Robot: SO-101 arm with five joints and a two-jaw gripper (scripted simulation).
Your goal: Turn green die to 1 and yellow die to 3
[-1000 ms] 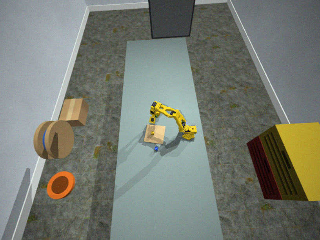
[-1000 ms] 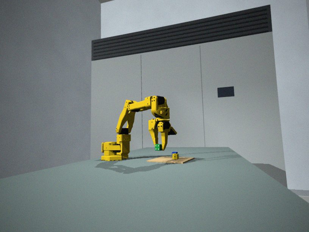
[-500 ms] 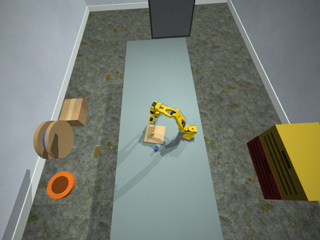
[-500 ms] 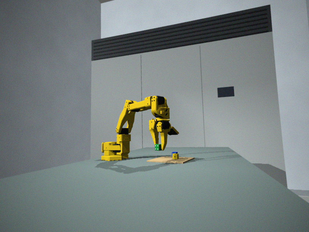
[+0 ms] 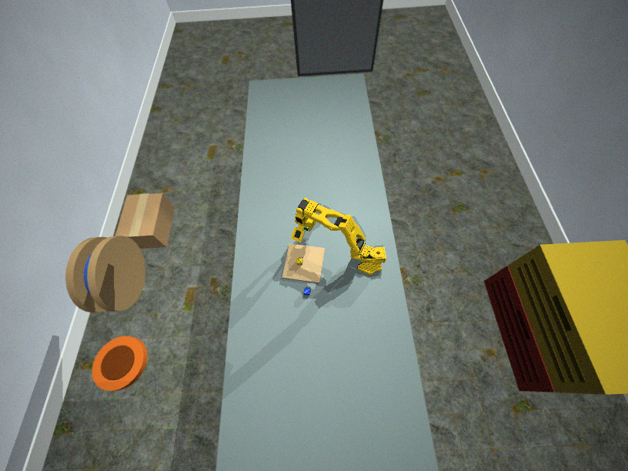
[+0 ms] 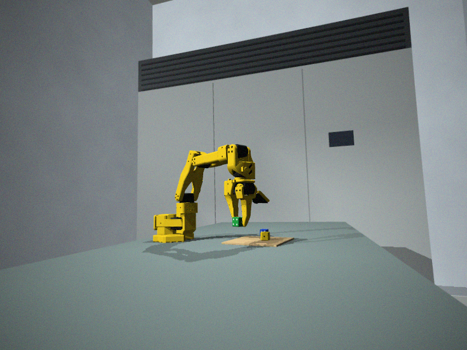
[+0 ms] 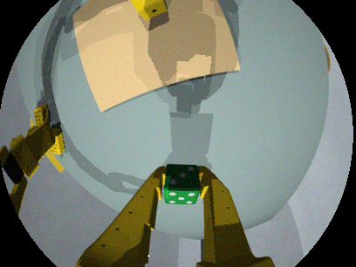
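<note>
My gripper (image 6: 240, 222) (image 7: 181, 180) is shut on the green die (image 6: 236, 221) (image 7: 181, 196) and holds it in the air, beyond the mat's edge in the wrist view. In that view one die face shows five pips and a shaded one three; the exterior camera sees four. The wooden mat (image 5: 312, 273) (image 6: 241, 239) (image 7: 102, 74) lies on the table. The yellow die (image 5: 299, 261) (image 6: 264, 236) (image 7: 150, 9) sits on the mat, with one pip facing the exterior camera; its top number is too small to read. The blue die (image 5: 306, 291) (image 6: 264, 230) lies off the mat, partly hidden in the exterior view.
The arm's base (image 5: 371, 261) (image 6: 167, 234) stands on the grey-green table (image 5: 314, 380) to the right of the mat in the top view. A cardboard box (image 5: 147, 218), an orange round object (image 5: 140, 355) and a yellow cabinet (image 5: 593, 304) stand away from the table.
</note>
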